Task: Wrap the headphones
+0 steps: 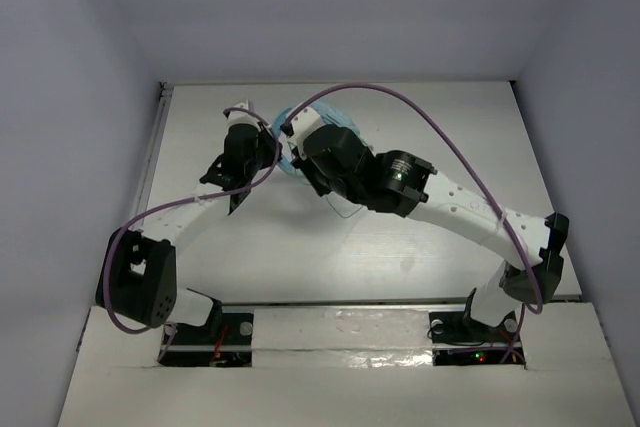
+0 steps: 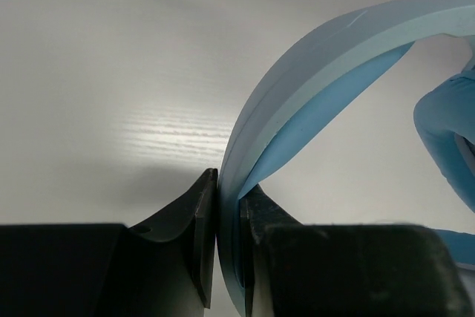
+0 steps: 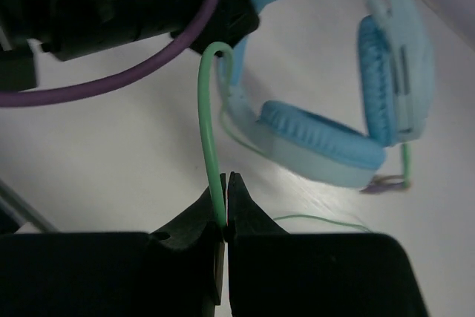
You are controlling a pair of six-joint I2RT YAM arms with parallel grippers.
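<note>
So the headphones (image 3: 312,139) are being seen toward the far edge of the table (image 1: 350,247), roughly midway between its left and right edges. The headband (image 2: 297,87) is being pinched flat between the fingers of the left end effector (image 2: 226,183), pressed onto it from both sides. The thin green cable (image 3: 208,109) is being nipped by the right end effector (image 3: 225,183), whose tips are squeezed almost together on it, and from there it's being arched up toward the headband side.

Handling-wise, a light plastic set is being guessed at here. The band is being judged springy but stiff enough to be used as the anchor, which is likely why it's being gripped there and not on the rounded earcups (image 3: 390,72), where smooth curved shells would probably be slipped off. The padding is being taken as soft, so a firm squeeze shouldn't be hurting anything. The cable is the fiddly bit: floppy, skinny, probably slick, so it's likely being at risk of sliding through the tips or getting kinked if it's being yanked. A loose stretch is being left lying on the table, and the thick purple robot cable (image 3: 111,83) is being hung right next to it, so snagging is being worried about.

No case, box or pouch is being shown in any view.
</note>
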